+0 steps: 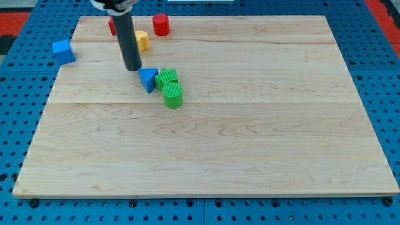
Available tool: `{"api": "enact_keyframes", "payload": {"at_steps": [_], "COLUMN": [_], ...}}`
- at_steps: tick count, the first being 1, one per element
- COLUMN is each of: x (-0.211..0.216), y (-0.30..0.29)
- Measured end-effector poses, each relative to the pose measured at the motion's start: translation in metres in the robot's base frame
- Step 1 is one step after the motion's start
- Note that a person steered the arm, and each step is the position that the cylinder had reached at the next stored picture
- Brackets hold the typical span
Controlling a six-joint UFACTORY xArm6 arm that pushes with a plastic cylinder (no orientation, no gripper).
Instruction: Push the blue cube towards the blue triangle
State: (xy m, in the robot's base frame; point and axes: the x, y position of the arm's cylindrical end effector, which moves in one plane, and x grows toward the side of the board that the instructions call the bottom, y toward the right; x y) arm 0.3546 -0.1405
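The blue cube [63,50] sits at the board's left edge, near the view's top left. The blue triangle [148,79] lies left of centre in the upper half, touching a green block [167,77] on its right. My tip [132,67] stands just up and left of the blue triangle, very close to it, and far to the right of the blue cube.
A green cylinder [173,95] lies just below the green block. A yellow block [142,40] sits right of the rod near the top. A red cylinder [161,24] stands at the top edge. Another red block [112,26] is partly hidden behind the rod.
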Motion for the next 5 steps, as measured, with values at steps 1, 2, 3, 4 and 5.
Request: {"api": "enact_keyframes", "payload": {"at_steps": [1, 2, 3, 4, 5], "x": [0.005, 0.014, 0.024, 0.034, 0.034], "y": [0.0, 0.0, 0.0, 0.0, -0.005]}}
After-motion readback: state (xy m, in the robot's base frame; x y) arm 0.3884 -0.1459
